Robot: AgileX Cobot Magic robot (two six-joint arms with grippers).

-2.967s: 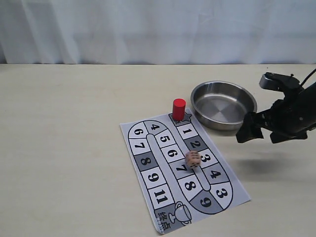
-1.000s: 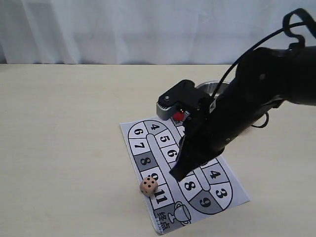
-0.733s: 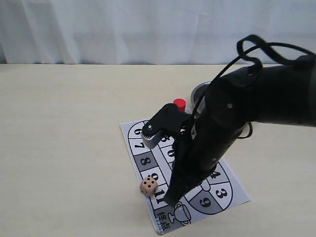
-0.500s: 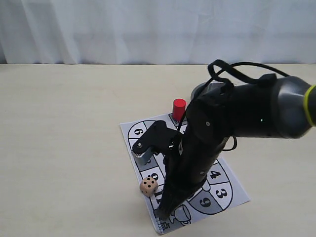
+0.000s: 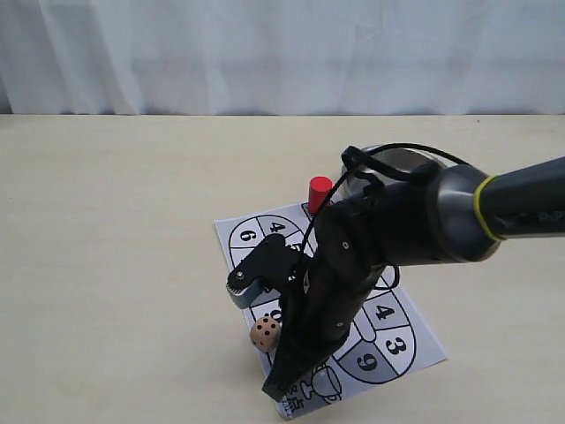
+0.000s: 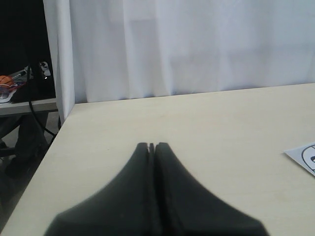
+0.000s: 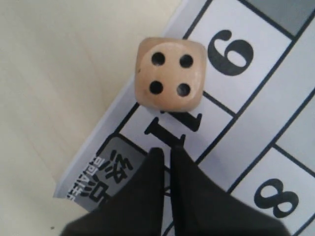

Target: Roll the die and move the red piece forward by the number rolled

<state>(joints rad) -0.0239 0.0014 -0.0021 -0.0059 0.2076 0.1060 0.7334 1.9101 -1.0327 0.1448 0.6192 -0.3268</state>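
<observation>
The die (image 5: 264, 334) has moved from the middle of the board (image 5: 402, 343) to its near left edge by square 11, showing four, with the right pincer (image 5: 275, 391), pressed together and empty, now low beside it, so the red piece (image 5: 319, 194) at the far end should probably advance four.

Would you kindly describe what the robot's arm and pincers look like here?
The right arm is glossy black and rounded, with a yellow-green band and a black cable looping over it. Both the left pincer and right pincer have matte black fingers tapering to narrow tips.
</observation>
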